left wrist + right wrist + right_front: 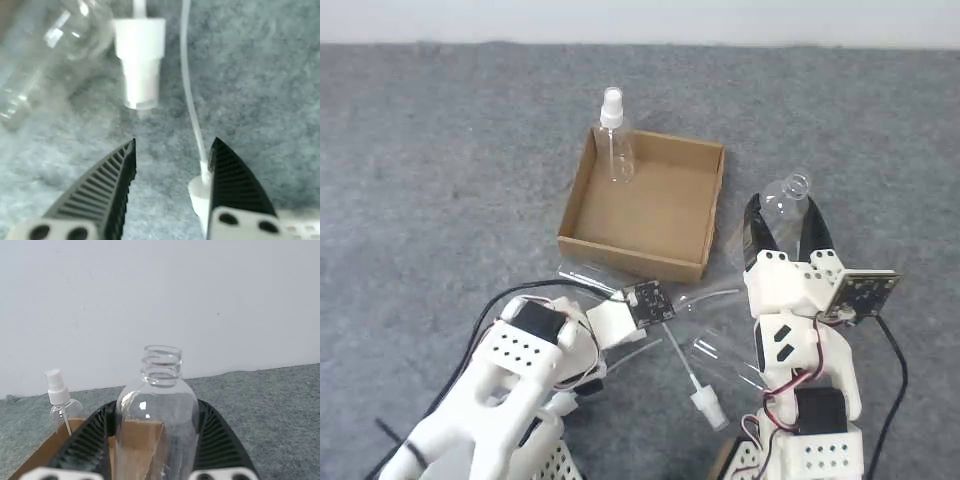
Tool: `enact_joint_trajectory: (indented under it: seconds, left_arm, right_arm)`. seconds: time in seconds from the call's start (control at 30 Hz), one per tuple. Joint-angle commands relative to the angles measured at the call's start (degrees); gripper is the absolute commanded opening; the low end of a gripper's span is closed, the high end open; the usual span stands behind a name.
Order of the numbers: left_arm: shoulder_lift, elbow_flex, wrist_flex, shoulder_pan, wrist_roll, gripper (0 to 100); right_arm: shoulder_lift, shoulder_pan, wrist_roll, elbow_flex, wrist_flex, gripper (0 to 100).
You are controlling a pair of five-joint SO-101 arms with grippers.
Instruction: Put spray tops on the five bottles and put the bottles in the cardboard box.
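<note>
The right hand [783,205] is clamped on an uncapped clear bottle [160,375], held upright just right of the cardboard box [630,250] at the high view's centre. A capped spray bottle [617,150] stands in the box's upper left corner. The left hand [175,145], wide open and holding nothing, hangs low over the grey worktop [440,150], with a loose spray top [139,65] just beyond its tips.

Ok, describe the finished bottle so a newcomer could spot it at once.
Find the cardboard box in the middle of the grey carpet. A clear bottle stands upright in its far left corner. Unlike the uncapped bottle in the right gripper, whose neck is bare, it wears a white spray top.
</note>
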Motion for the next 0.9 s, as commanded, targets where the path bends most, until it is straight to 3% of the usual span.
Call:
enact_joint_trajectory:
  seconds: [0.0,0.37,0.67,0.87]
  left_arm:
    - [-1.41,0.04,-1.76,0.26,-0.79,22]
    - [-0.18,0.04,-2.11,0.35,-0.79,16]
    - [21.71,-9.63,-1.23,0.35,-0.79,15]
    - [26.29,-12.7,-0.7,1.23,-0.79,1]
  right_arm:
    - [-1.19,-0.48,1.14,-0.88,-1.89,1.3]
    - [-1.19,-0.48,1.14,-0.88,-1.71,1.3]
    - [-1.19,-0.48,1.14,-0.88,-1.71,1.3]
    - [-1.19,-0.48,1.14,-0.88,-1.71,1.3]
